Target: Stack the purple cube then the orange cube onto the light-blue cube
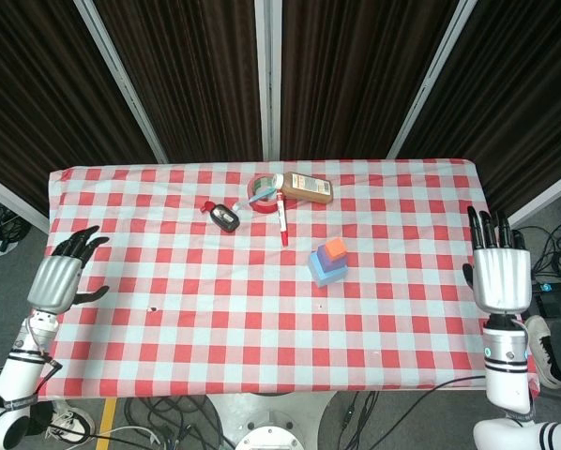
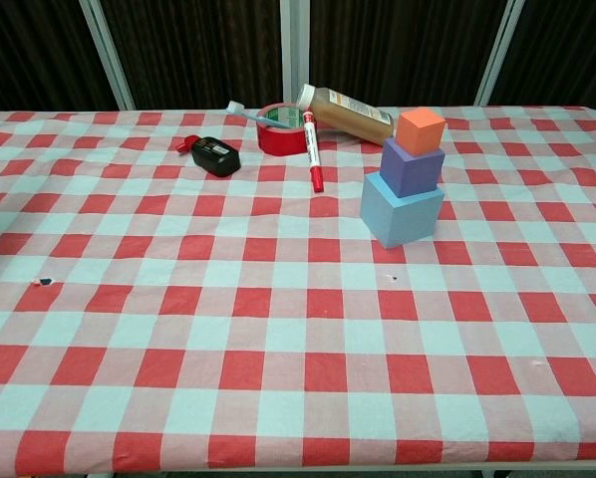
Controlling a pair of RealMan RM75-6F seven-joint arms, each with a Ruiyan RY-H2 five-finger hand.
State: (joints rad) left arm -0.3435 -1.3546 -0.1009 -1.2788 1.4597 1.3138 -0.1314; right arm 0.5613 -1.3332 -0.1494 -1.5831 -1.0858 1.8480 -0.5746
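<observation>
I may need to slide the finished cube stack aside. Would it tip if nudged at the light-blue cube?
Probably fairly stable: the light-blue cube is the widest, and the purple cube and orange cube get smaller upward. Both sit off-centre and rotated, so a sharp nudge might shift them. The checked cloth could drag.
</observation>
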